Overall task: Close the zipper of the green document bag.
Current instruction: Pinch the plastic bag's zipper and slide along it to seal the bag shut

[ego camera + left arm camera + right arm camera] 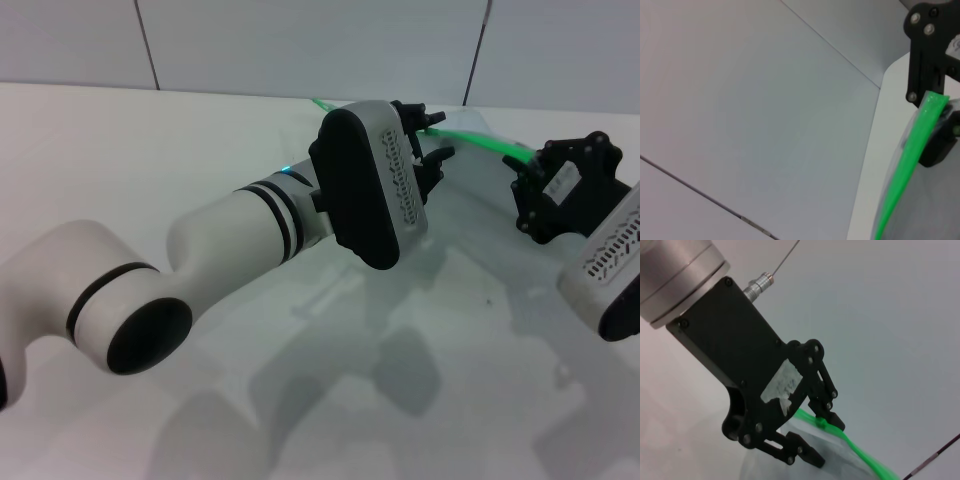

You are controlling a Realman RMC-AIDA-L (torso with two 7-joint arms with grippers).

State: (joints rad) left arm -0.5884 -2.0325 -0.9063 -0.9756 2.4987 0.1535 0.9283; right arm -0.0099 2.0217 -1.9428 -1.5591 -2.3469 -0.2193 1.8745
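While our white tabletop [150, 150] fills most of the head view, the green document bag [470, 230] lies across its far right part as a pale translucent sheet, with one edge lifted off the surface between our two arms. Our left arm reaches diagonally over the middle, and its left end effector [428, 150] sits at the far edge of the bag, right at the green strip; its fingers are part open. Our right end effector [528, 185] hangs at the right end of the same edge, and the left wrist view shows its black fingers pinching the end of the zipper [480, 138]. That zipper runs as a thin bright green line from the left end effector to the right one, raised above the tabletop. A tiny green slider [822, 423] sits just beside one fingertip in the right wrist view.
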